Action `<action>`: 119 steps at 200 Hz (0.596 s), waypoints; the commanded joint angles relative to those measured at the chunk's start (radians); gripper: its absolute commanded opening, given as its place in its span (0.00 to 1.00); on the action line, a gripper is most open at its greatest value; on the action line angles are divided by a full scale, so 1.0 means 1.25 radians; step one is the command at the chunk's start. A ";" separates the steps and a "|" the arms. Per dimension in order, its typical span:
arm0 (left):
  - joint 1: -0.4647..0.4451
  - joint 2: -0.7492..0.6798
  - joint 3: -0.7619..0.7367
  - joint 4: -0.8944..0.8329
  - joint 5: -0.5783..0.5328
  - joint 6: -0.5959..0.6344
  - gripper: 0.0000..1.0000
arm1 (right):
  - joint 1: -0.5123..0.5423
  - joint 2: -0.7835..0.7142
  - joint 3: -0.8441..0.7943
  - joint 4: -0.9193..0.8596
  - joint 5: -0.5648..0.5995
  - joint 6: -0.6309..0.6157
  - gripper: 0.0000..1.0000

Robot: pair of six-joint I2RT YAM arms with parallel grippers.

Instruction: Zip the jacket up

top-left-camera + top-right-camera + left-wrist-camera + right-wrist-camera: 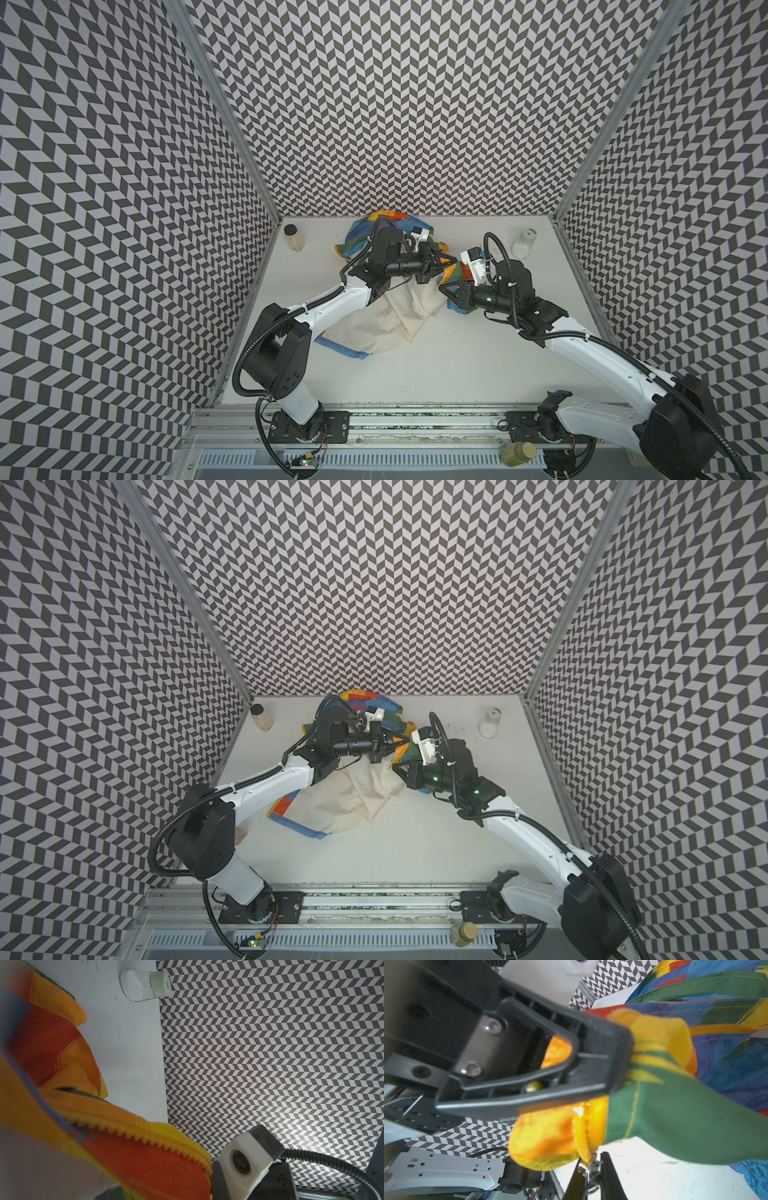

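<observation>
The left hand (448, 261) is clenched on a fold of the jacket (358, 241), on yellow and green cloth just beside the zipper (133, 1132); the right wrist view shows this cloth pressed flat between its jaws. The right hand (591, 1174) is just beside it, on the nearer side; its fingers (611, 1178) stand close on both sides of the metal pull (589, 1164) at the end of the yellow strip; the gap is narrow, but whether they really pinch the pull I cannot tell.

The jacket lies crumpled at the far middle of the counter (478, 365); the striped part is against the back wall, and the cream lining (386, 324) spreads toward the front with a blue hem (357, 354) at its edge; so the front is wide open. In the left wrist view one row of teeth runs bare, with no second row meshed into it; I judge that almost nothing is zipped.

What seems done: one hand holds the edge and the other has reached the pull. What is left: the cloth hides whether both sides are joined at the slider; after that the pull must travel the whole length of the teeth, with the strip held tight.

A jar (293, 237) stands near the far left corner and a white bottle (524, 244) near the far right; both are well apart from the jacket.
</observation>
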 commanded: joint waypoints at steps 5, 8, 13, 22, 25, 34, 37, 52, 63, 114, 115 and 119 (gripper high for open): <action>-0.001 0.005 0.019 0.047 0.012 -0.012 0.00 | 0.002 -0.011 0.000 -0.006 0.022 -0.012 0.12; -0.001 0.004 0.019 0.047 0.012 -0.012 0.00 | 0.002 -0.010 0.001 -0.007 0.022 -0.013 0.12; 0.000 0.004 0.018 0.047 0.013 -0.012 0.00 | 0.003 -0.008 0.002 -0.008 0.021 -0.013 0.11; -0.001 0.005 0.018 0.047 0.011 -0.012 0.00 | 0.002 -0.007 0.002 -0.010 0.019 -0.014 0.10; -0.001 0.006 0.018 0.047 0.010 -0.012 0.00 | 0.002 -0.005 0.001 -0.010 0.018 -0.014 0.09; 0.000 0.006 0.020 0.047 0.011 -0.013 0.00 | 0.003 -0.004 0.000 -0.011 0.014 -0.016 0.08; 0.000 0.006 0.020 0.047 0.010 -0.012 0.00 | 0.002 -0.004 -0.001 -0.011 0.013 -0.017 0.08; 0.001 0.008 0.022 0.047 0.012 -0.011 0.00 | 0.002 -0.005 -0.005 -0.016 0.009 -0.020 0.07; 0.003 0.009 0.023 0.047 0.011 -0.012 0.00 | 0.003 -0.005 -0.007 -0.018 0.008 -0.020 0.05; 0.004 0.015 0.035 0.046 0.013 -0.015 0.00 | 0.003 0.010 -0.021 -0.016 -0.010 -0.019 0.00; 0.004 0.015 0.035 0.046 0.013 -0.015 0.00 | 0.003 0.011 -0.022 -0.016 -0.010 -0.019 0.00; 0.004 0.015 0.036 0.046 0.012 -0.014 0.00 | 0.003 0.013 -0.021 -0.015 -0.010 -0.019 0.00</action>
